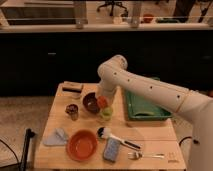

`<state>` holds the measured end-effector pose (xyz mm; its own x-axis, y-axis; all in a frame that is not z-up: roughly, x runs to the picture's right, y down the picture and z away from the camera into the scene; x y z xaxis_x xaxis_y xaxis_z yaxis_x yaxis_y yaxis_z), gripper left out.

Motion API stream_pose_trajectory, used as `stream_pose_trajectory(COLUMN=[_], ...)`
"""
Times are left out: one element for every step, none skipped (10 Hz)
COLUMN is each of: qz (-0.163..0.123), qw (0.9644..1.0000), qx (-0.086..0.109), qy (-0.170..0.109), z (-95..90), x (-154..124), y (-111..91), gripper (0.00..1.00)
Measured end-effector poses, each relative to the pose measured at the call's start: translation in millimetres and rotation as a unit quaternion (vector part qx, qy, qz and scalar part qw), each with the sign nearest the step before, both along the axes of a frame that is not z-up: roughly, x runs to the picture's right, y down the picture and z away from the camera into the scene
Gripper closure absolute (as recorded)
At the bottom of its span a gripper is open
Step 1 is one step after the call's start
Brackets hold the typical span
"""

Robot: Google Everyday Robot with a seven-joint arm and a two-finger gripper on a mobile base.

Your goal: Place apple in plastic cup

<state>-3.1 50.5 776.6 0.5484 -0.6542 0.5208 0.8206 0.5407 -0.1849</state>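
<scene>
Right over the plastic cup (105, 115) near the middle of the table (150, 137), at or just above its mouth and tucked under the gripper (101, 98) at the tip of the arm (145, 87) — the apple (103, 103), so straight down as the likely way in, no sideways shift needed — clamped or let go, impossible to tell.

Single view: raised, before the table (150, 134), facing down across it to the dark counter (50, 55) beyond; mid-distance, whole top seen. Gripper (102, 101) over table centre.
</scene>
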Motion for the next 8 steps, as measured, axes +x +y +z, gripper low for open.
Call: stream_pose_trajectory(qz=[0.002,0.006,0.008,0.009,0.009,0.010,0.011,0.011], qw=[1.0000,1.0000,1.0000,0.9999,0.9999,0.9999,0.9999,0.9999], qx=[0.001,0.000,0.001,0.001,0.001,0.001,0.002,0.003], qy=[-0.001,-0.003,-0.005,-0.006,-0.008,-0.009,-0.010,-0.010], z=[-0.4,-1.5,-3.1,-4.3,-5.0,-6.0,-6.6,-7.4], x=[-0.2,-0.9,-0.8,-1.1,-1.8,-2.9,-2.7,-2.5], y=[-1.3,-2.4,-3.6,-4.2,-4.6,-5.2,-5.9,-6.9], gripper=[0.20,0.20,0.20,0.20,0.20,0.20,0.20,0.20])
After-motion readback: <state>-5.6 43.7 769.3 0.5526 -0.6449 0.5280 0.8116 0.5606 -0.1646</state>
